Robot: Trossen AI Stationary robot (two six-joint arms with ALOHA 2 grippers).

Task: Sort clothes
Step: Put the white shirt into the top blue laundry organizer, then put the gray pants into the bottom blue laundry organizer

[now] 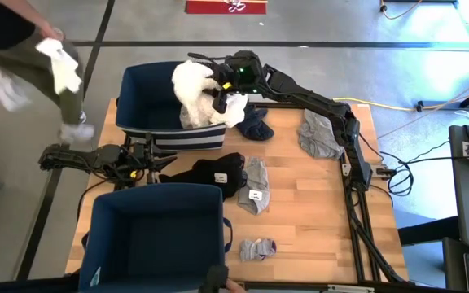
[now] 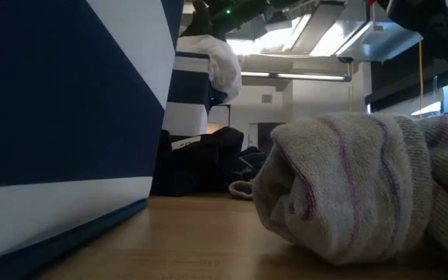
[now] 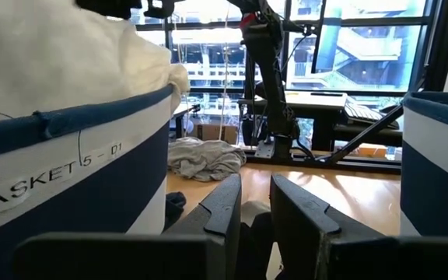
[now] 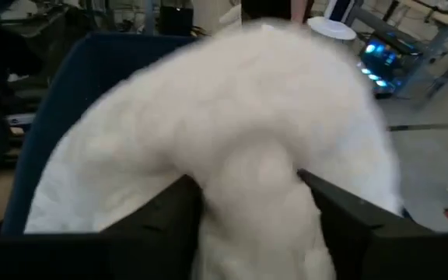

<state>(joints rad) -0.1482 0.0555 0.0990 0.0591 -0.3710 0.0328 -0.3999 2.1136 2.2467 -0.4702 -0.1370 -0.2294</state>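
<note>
Over the far bin point(image 1: 137, 102), your right gripper point(image 1: 228, 91) has a white garment point(image 1: 194, 85) between its fingers; in the right wrist view the cloth point(image 4: 247, 155) fills the gap and hides the fingertips, so you cannot tell whether they press it or have let go. Your left gripper point(image 1: 155, 159) rests between the two bins, its fingers point(image 3: 224, 206) a narrow gap apart with nothing in them. On the table you see a black garment point(image 1: 210, 175), a grey one point(image 1: 255, 185), a navy piece point(image 1: 255, 124), a grey heap point(image 1: 320, 134) at the right, and a grey sock point(image 1: 256, 249) near the near bin point(image 1: 153, 236). A person point(image 1: 23, 49) at far left is blurred and cut off.
</note>
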